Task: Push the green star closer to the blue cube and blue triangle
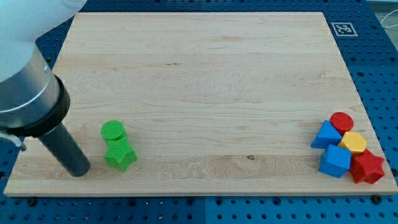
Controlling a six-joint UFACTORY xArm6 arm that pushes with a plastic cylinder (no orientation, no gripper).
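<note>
One rod, no gripper at all, so nothing to open or clamp: the tip [79,172] just sat on the wooden board [205,74] near the view's bottom left corner, touching no block as far as I could see. Just to its right, with a small gap, was the green star [120,156], and a green cylinder [113,130] was pressed up against the star's top side. That spot made sense to me, since the blue cube [334,161] and blue triangle [326,135] were way over at the view's right edge, bunched with a red cylinder [341,121], a yellow block [354,143] and a red star [368,167]. Parked left of the star, the rod looked set for one long shove rightward, though the cylinder might tag along.
</note>
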